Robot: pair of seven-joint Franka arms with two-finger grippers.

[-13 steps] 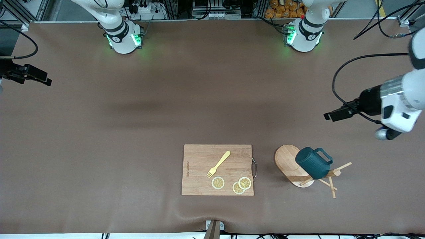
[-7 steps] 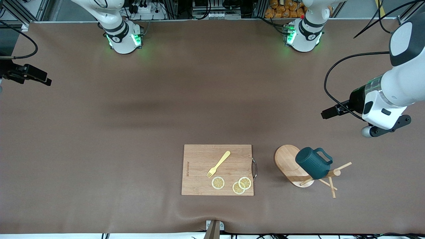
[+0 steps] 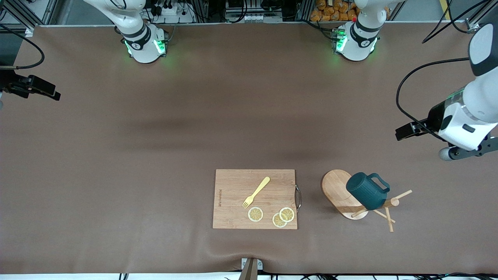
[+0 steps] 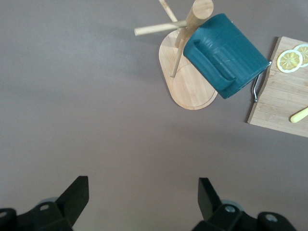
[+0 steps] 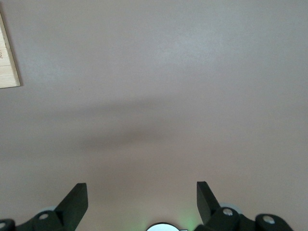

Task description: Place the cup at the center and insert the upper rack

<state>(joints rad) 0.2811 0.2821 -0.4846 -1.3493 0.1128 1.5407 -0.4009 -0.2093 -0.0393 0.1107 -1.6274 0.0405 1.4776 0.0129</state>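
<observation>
The cup (image 3: 365, 190), dark teal and ribbed, hangs tilted on a peg of a wooden stand (image 3: 339, 189) with an oval base, which keeps it off the table (image 3: 155, 155) and leaves its body and handle open to a grasp; whether the peg runs through the handle or into the mouth cannot be told; on the front view's clock face, read from the table's middle, cup and stand sit at about four o'clock, toward the left arm's end, so the cup does not lie at the centre that the task names; nothing else that could be the upper rack shows in any view; a cutting board (image 3: 255, 199) lies at about six o'clock from the middle, beside the stand, and carries a yellow fork (image 3: 256, 192) and three lemon slices (image 3: 255, 214), all apart from the cup; the left gripper (image 4: 143, 190) hovers over bare table at the left arm's end, at about two o'clock from the cup in the front view, wrist turned down so its camera takes in cup, stand and the board's handle end; its fingers stand wide apart with nothing between them, a pose that would suit a reach for the cup, though that is a judgement; the right gripper (image 5: 142, 192) waits over bare table at the right arm's end, also facing down, fingers apart and holding nothing, with only a corner of the board in its view
</observation>
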